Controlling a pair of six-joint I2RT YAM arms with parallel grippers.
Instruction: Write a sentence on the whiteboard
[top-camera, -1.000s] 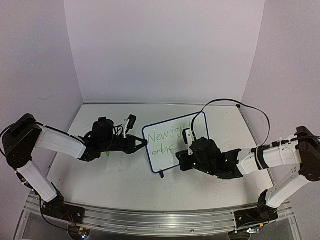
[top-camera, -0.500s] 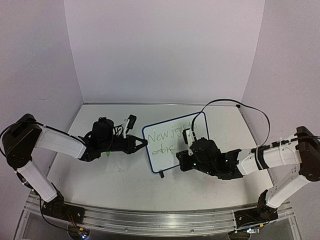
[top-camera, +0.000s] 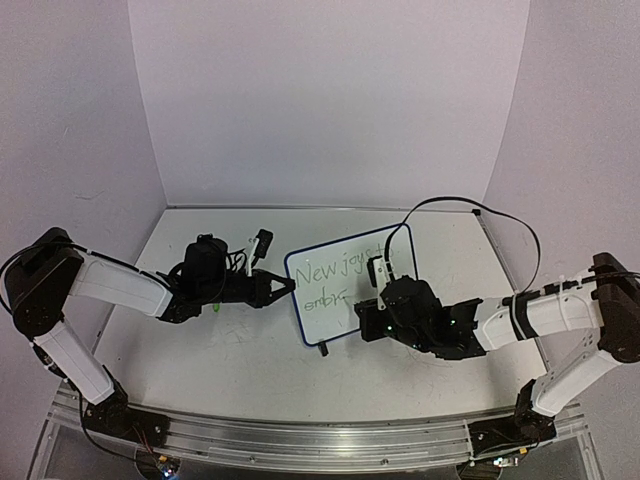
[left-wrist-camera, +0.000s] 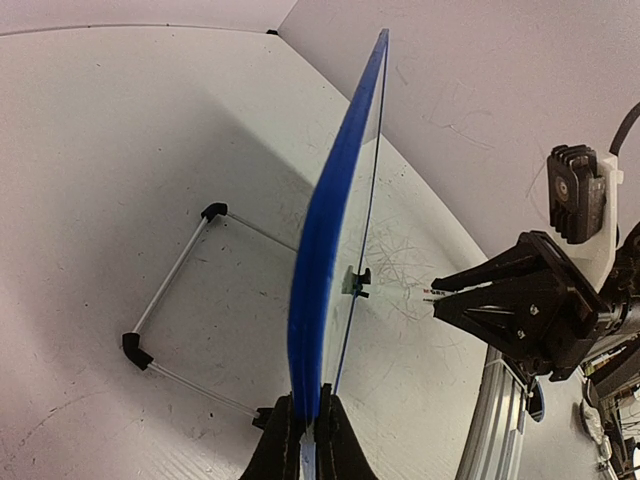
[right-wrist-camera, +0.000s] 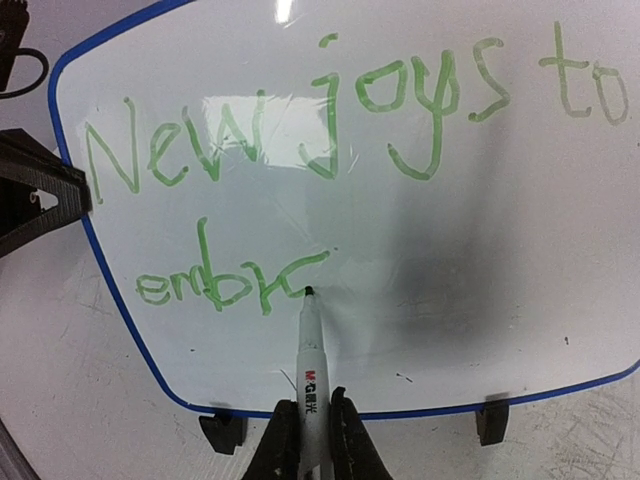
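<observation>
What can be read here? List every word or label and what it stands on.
"New joys to": green, top line on the whiteboard.
"embrc": green, second line, unfinished.
"M&G": logo on the marker barrel; the print beneath is too small to read.

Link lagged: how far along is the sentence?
Done: the top line, "New joys to", is on the board. In hand: the second line reads roughly "embrc"; the marker, in the right jaws, has its tip at the last stroke, while the left jaws clamp the board's edge. Left: finishing that word.
</observation>
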